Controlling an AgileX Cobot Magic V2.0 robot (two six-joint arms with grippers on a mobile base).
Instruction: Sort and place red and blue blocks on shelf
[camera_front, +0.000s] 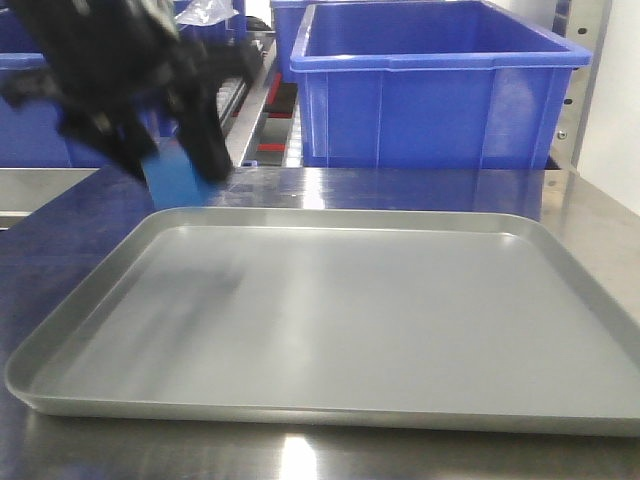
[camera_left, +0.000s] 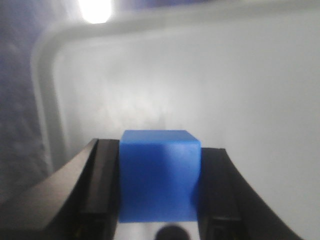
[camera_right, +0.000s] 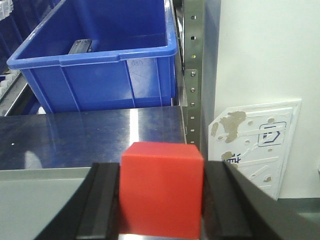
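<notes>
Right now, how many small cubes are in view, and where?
2. The blue cube sits clamped in the left gripper, above the tray near its far left corner. The red cube sits clamped in the right gripper. Others may lie hidden in the blue bins.

Grey tray (camera_front: 330, 310), blue block (camera_left: 159, 175), red block (camera_right: 161, 192)

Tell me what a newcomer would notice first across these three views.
A wide grey tray fills the front view, with a large blue bin behind it. Each wrist view is dominated by a cube clamped in a tool. The blue block sits in the left tool above the tray near its far-left corner, and the red block sits in the right tool near the tray's edge, facing the bin.
</notes>
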